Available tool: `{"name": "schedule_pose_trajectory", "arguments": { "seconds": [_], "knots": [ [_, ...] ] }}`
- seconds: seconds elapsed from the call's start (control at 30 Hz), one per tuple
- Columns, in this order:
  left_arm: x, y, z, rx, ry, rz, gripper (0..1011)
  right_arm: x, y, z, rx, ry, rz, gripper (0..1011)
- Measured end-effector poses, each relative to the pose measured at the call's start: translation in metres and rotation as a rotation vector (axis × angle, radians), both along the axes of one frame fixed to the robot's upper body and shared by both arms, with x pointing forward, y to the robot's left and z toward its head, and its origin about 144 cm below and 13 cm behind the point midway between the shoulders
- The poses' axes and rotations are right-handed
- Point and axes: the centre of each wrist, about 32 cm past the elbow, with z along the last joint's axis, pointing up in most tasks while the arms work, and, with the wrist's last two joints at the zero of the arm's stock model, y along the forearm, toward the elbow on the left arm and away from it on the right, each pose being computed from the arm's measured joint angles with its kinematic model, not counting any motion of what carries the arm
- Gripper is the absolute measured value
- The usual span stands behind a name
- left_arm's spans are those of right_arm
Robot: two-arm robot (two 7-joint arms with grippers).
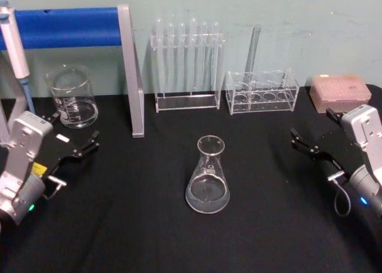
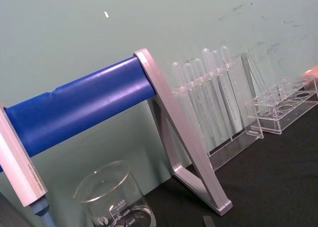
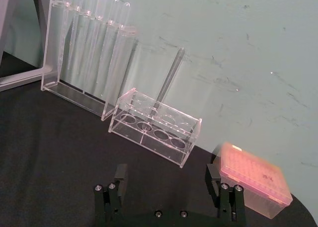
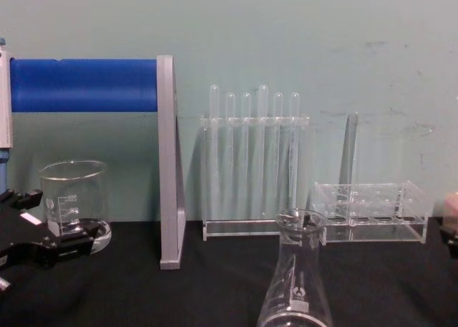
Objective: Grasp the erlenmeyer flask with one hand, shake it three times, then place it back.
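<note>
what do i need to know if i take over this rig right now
Left gripper: jaws open, low at the table's left side, holding nothing.
Right gripper: jaws open, at the right side, holding nothing.
Erlenmeyer flask: upright on the black table, between the two grippers, touched by neither.
Done: no grasp in place; whether it was already shaken cannot be told.
Left, if starting fresh: grasp the flask with one gripper, shake it three times, set it back.
</note>
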Motion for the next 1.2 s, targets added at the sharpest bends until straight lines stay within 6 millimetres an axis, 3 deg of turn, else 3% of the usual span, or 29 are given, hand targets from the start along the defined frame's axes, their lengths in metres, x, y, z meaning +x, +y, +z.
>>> {"name": "schedule_pose_trajectory", "arguments": {
  "seconds": [0.87,1.2],
  "knots": [
    [0.0,0.0,0.0,0.0,0.0,0.0,1001,0.0008,-0.0008,0.0012,0.005,0.004,-0.009,1000],
    [0.0,0.0,0.0,0.0,0.0,0.0,1001,0.0007,-0.0082,0.0076,0.086,0.044,0.01,1000]
  ]
}}
